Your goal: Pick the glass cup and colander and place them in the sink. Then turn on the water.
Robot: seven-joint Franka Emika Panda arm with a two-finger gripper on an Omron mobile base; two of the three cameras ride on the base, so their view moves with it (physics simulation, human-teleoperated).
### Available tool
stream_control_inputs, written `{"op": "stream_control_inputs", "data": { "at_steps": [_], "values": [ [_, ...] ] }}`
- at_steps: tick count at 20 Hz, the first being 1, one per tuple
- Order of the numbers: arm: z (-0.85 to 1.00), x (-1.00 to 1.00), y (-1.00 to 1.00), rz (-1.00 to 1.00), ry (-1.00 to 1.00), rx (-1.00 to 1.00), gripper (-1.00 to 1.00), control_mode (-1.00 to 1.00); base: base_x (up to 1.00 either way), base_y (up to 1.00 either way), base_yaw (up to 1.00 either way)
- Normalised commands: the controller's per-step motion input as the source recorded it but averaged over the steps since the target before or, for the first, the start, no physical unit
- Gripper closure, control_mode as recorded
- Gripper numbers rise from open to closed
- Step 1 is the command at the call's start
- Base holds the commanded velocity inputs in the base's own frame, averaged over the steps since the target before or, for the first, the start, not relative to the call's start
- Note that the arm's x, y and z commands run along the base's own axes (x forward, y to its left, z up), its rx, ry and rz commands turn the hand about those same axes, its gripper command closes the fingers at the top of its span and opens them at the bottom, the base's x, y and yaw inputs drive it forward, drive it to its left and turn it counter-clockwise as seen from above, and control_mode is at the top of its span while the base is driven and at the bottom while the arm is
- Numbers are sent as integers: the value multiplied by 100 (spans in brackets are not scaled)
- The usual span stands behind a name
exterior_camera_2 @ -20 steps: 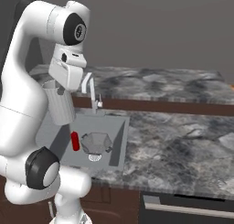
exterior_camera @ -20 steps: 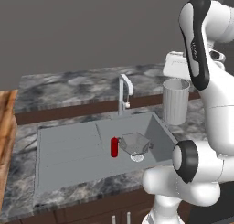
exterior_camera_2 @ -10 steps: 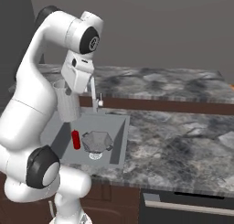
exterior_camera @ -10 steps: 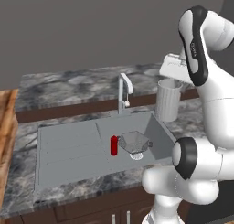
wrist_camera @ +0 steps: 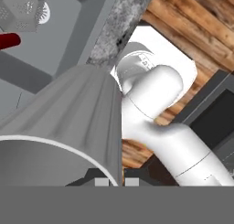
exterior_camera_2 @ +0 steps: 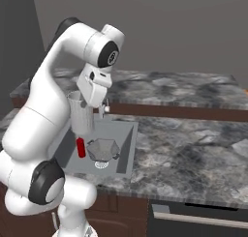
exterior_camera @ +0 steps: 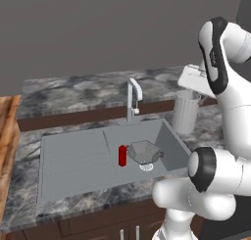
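Nearest, the gripper (wrist_camera: 117,181) is clamped on the glass cup's (exterior_camera: 185,111) rim, cup hanging upright over the counter (exterior_camera: 78,197) at the sink's (exterior_camera: 73,160) right edge. Step in hand, I'd say: carrying cup #1 to the basin. The colander (exterior_camera: 143,151) sits in the basin w/ a red cylinder (exterior_camera: 122,156) beside it. Behind, the faucet (exterior_camera: 133,98) is dry. Next: move cup over the basin, lower, release.

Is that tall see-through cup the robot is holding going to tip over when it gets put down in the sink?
Probably it could. The glass cup is tall and narrow, so it likely tips more easily than the wide, low colander. Its smooth, faintly ribbed wall may be slippery, and the gripper pinches only its rim. Being glass, it might crack if dropped into the sink.
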Motion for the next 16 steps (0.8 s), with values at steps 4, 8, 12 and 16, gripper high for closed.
{"op": "stream_control_inputs", "data": {
  "at_steps": [4, 8, 12, 16],
  "values": [
    [-29, 0, -22, 0, 0, 1, 100, -100, 0, 0, 0],
    [-30, 0, -9, 0, 0, 3, 100, -100, 0, 0, 0],
    [-31, 0, -4, 0, -5, 5, 100, -100, 0, 0, 0],
    [-33, 0, 0, 0, -10, 3, 100, -100, 0, 0, 0]
  ]
}}
